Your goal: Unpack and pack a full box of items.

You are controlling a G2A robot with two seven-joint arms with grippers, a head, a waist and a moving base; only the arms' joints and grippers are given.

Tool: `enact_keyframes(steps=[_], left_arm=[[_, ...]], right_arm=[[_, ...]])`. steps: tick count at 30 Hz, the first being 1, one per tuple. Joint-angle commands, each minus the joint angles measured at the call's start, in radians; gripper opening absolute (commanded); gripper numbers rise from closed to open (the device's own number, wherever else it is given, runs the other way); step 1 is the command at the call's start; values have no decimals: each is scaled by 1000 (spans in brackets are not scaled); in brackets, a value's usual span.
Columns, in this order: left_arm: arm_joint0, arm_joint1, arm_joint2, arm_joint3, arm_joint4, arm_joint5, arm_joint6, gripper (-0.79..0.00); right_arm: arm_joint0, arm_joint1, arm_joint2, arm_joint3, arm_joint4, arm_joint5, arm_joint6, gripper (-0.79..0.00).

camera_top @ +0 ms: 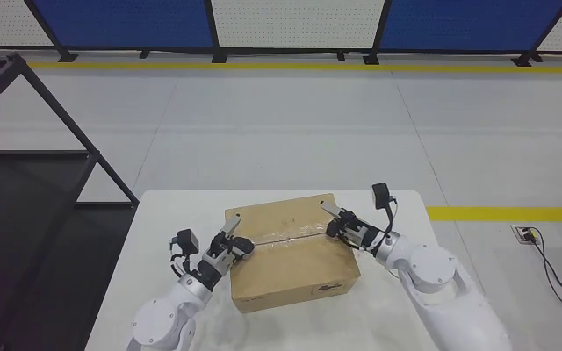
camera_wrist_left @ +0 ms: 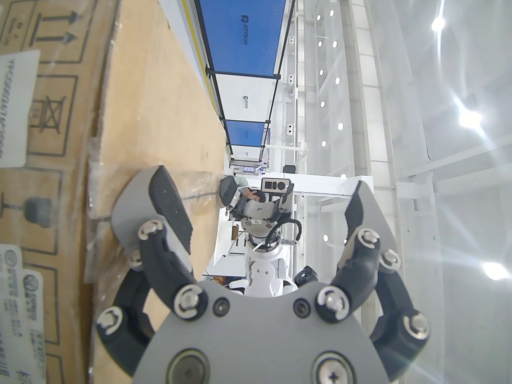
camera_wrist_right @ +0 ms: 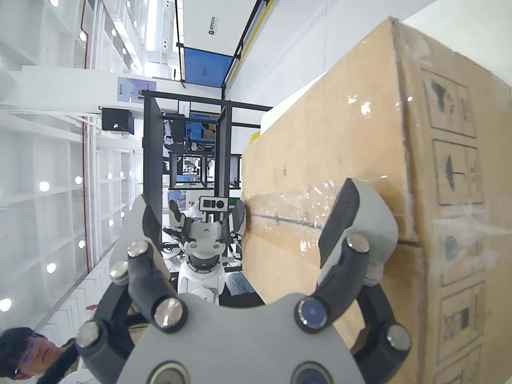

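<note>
The left claw [camera_top: 239,237] is spread wide and holds nothing. In the top view it sits at the left end of the box [camera_top: 290,254], low and left of the frame's centre. In the left wrist view the left claw [camera_wrist_left: 262,209] has one dark ribbed pad [camera_wrist_left: 170,205] lying close over the box [camera_wrist_left: 160,101] top, right at the clear tape [camera_wrist_left: 192,189]. I cannot tell whether the pad presses on it. The other finger stands free in the air, off the cardboard.

The right claw [camera_top: 335,221] is just as widely spread and just as empty, placed at the opposite end of the box, right of centre in the top view. In the right wrist view the right claw [camera_wrist_right: 246,217] has one finger over the tape [camera_wrist_right: 288,217] near the box [camera_wrist_right: 320,141] edge, while the other hangs clear.

The box is brown cardboard with its flaps shut, standing near the middle of the white table [camera_top: 176,228] in the lower centre of the top view. Its long axis runs left to right across the frame — turned a little, so the right end sits higher. The tape [camera_top: 285,235] runs along that axis from one claw to the other.

On the box sides are black framed handling pictograms: paired arrows [camera_wrist_left: 56,27] on one end and an umbrella [camera_wrist_right: 454,169] on the other. White stickers [camera_wrist_left: 18,105] with dark print sit among the arrows — and a small label [camera_top: 329,287] shows on the near face in the top view.
</note>
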Motion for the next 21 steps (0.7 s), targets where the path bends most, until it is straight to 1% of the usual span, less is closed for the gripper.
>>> enact_keyframes(steps=[1,7,12,17,21], left_arm=[[4,0,-3,-3,0,-1,0,0],[21,2,-24,-14,-11,-14,7,0],[57,6,-78,-42,-51,-54,21,0],[130,11,-165,-86,-118,-119,31,0],[200,13,-238,-111,-182,-180,40,0]], right_arm=[[-14,4,21,-8,4,-1,0,0],[-52,12,65,-46,14,-7,2,0],[-66,12,58,-100,18,-12,18,0],[-21,0,-13,-120,7,9,47,0],[46,-21,-103,-91,8,20,40,0]])
